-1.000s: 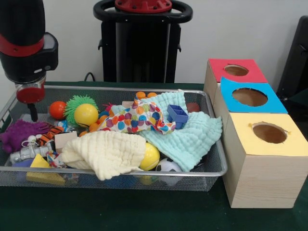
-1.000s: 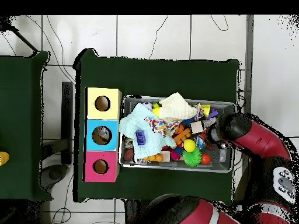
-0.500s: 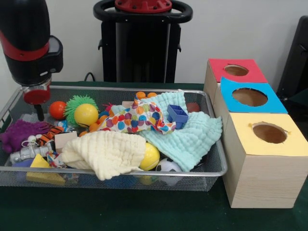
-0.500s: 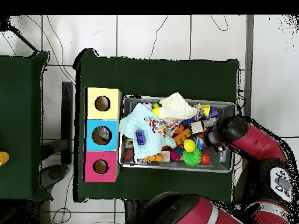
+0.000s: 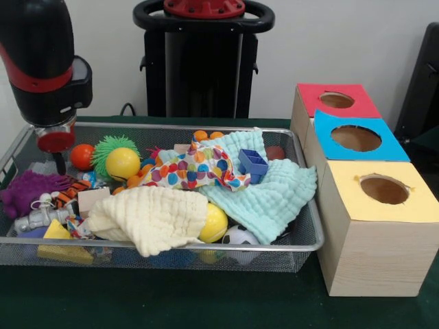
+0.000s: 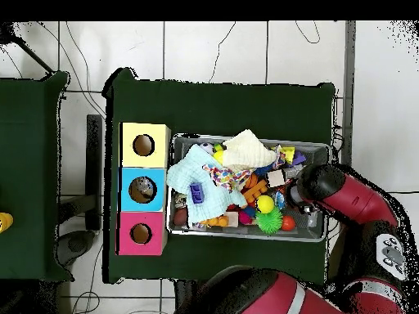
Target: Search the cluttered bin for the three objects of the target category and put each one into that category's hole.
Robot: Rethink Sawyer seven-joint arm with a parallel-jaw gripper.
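Cream cloth (image 5: 152, 218) and dotted cloth (image 5: 194, 168) cover toys in bin (image 5: 302, 205).

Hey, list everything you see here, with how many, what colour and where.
bin: 1, silver wire mesh, on the green table
boxes: 3 wooden, tops red, blue, yellow, each with a hole, beside the bin
cloths: 3, cream, mint, polka-dot, over the toys
yellow balls: 2, one by the spiky ball, one under the cream cloth
orange ball: 1, far corner
spiky ball: 1, green
blue piece: 1, on the mint cloth
purple toy: 1, bin's end
gripper: 1, dark, below the red-black arm, over the bin's end
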